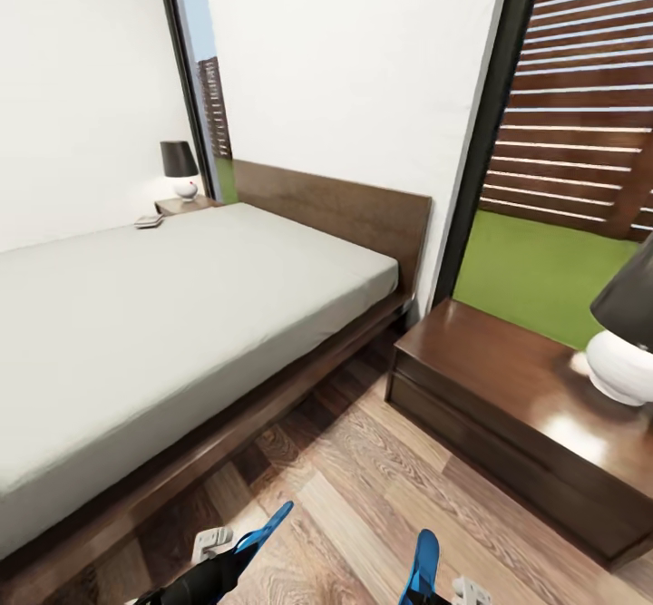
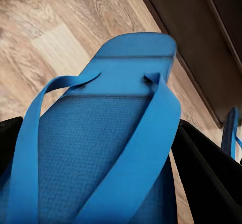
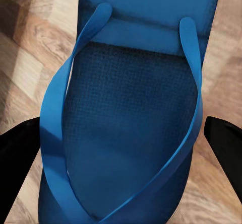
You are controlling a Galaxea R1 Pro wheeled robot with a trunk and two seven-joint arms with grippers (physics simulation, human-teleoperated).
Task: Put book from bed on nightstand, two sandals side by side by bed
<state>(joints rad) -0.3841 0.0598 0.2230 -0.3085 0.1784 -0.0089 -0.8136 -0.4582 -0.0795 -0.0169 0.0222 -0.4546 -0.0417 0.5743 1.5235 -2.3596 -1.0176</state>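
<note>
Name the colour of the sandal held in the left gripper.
Bright blue, straps included; the sandal shows best in the left wrist view.

**What we see of the robot's body**

In the head view we see the left arm (image 1: 204, 578) as a black, rounded limb with a small white block beside it, and another white block low at right. In both wrist views we see plain black fingers (image 3: 17, 156).

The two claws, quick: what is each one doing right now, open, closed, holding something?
Left gripper: shut on a blue sandal, held above the wood floor.
Right gripper: shut on the other blue sandal.
</note>
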